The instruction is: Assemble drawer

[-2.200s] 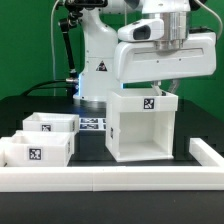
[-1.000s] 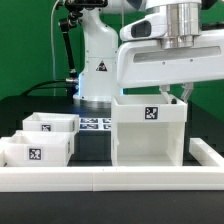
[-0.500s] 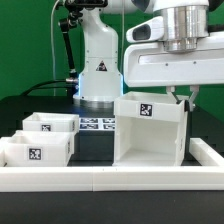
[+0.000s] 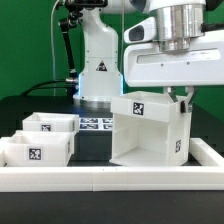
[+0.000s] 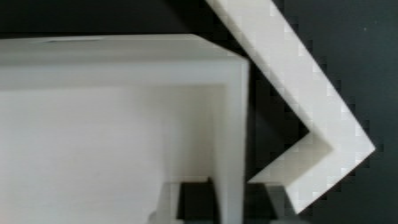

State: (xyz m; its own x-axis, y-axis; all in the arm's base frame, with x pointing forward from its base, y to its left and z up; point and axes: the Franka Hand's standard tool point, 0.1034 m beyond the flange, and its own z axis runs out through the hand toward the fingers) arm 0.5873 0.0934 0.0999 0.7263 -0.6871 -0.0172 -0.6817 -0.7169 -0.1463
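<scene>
The drawer's tall white casing [image 4: 148,132] stands at the exterior view's right, turned, with a tag on its top and one on its side. My gripper [image 4: 183,97] is shut on the casing's upper right wall. In the wrist view that wall [image 5: 226,150] runs between my two dark fingers [image 5: 192,203], with the gripper [image 5: 228,203] closed on it. The two small trays [image 4: 48,123] [image 4: 36,150] sit on the table at the left, each with a tag.
A long low white rail [image 4: 105,179] runs along the front and turns up the right side [image 4: 206,151]; it also shows in the wrist view [image 5: 294,90] close to the casing. The marker board [image 4: 95,124] lies to the right of the back tray. The robot base [image 4: 98,60] stands at the back.
The casing, held in my gripper, has moved toward the exterior view's right and been turned, so its side face now shows. The trays have not moved.
</scene>
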